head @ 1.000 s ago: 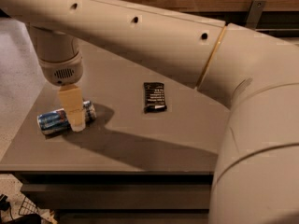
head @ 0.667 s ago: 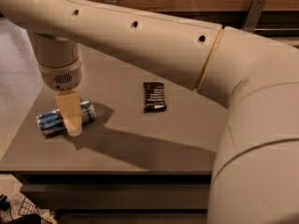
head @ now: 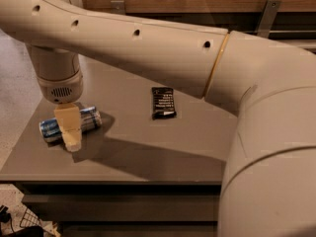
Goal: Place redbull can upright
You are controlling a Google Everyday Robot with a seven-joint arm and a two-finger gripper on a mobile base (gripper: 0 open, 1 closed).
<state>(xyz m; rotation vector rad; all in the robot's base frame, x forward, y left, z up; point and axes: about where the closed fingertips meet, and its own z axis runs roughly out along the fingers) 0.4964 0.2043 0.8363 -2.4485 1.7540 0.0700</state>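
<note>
The redbull can (head: 91,119) lies on its side on the grey table (head: 163,152), near the left edge, with its blue and silver panels showing. My gripper (head: 70,135) hangs down from the cream wrist (head: 60,85) straight over the middle of the can. Its cream finger part crosses in front of the can and hides the can's centre. The tip reaches down to the tabletop on the near side of the can. The can's left end (head: 49,130) sticks out past the gripper.
A black snack packet (head: 163,102) lies flat near the table's middle. My large arm (head: 163,53) spans the view above the table and covers its right side. A wood wall with metal brackets (head: 269,11) stands behind. The table's front edge (head: 113,181) is close.
My gripper has moved down and a little left towards the table's front, lower across the can. The can still lies in the same place.
</note>
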